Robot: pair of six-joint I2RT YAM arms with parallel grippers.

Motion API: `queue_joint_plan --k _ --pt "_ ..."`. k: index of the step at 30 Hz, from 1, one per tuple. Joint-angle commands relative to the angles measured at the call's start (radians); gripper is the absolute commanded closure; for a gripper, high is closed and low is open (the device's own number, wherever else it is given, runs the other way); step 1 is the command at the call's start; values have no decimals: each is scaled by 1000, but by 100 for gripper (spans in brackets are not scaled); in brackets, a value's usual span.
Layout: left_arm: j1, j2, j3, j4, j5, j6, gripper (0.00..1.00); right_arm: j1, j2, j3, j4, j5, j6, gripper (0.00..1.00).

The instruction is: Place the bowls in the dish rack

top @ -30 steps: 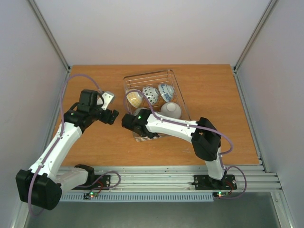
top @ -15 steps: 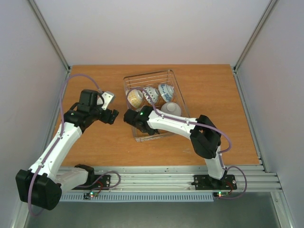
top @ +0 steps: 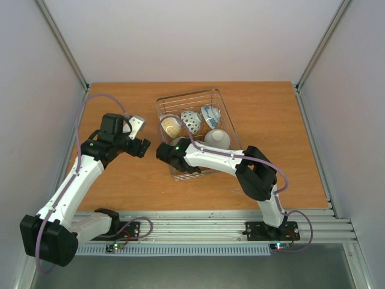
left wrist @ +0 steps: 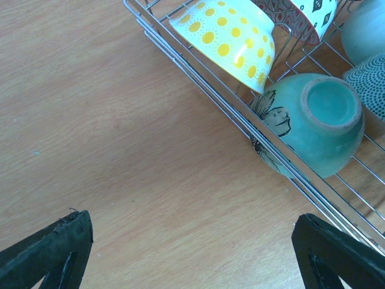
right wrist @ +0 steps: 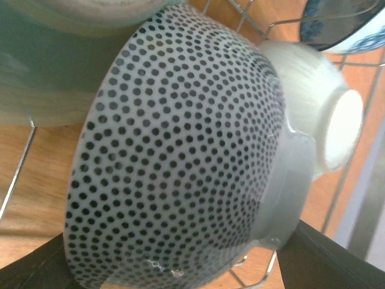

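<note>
My left fingers (top: 139,147) stood wide apart and held nothing. They hung over the bare wooden surface (top: 120,180), just beside the left side of the dish rack (top: 187,93). From my left wrist I saw the rack's wire wall running slantwise. Behind it a yellow-dotted bowl (left wrist: 231,36) was tipped on its side. Next to that lay a pale green bowl (left wrist: 313,120) with a dark flower print, its foot ring turned toward me and its side against the wires.

My right fingers (top: 167,152) were down in the near left corner of the rack. They stood wide, one at each side of a dark-dotted bowl (right wrist: 180,156), which lay on its side and filled my right wrist view. I could not tell whether they pressed on it or stood just off it. Behind it was a white bowl (right wrist: 313,90) with its foot toward the right, and the pale green bowl sat at the other side. A blue-and-white bowl (right wrist: 343,24) showed in the upper corner.

From above, the yellow-dotted bowl, a diamond-patterned bowl (top: 190,120) and the blue-and-white bowl stood in a row across the far half of the rack. The white bowl lay turned over near the right side. My right arm hid the dark-dotted and green bowls there.
</note>
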Motion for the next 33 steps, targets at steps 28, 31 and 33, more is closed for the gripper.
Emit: queue_joint_plan --k 28,31,33 --pt "2 -4 -14 50 18 7 8 -3 -338 -121 130 -390 -110 1" --pt "2 -5 -14 50 17 8 8 -4 -345 -126 138 -349 -96 3" --pt "2 -7 -15 50 21 6 8 -10 -355 -140 151 -323 -82 5"
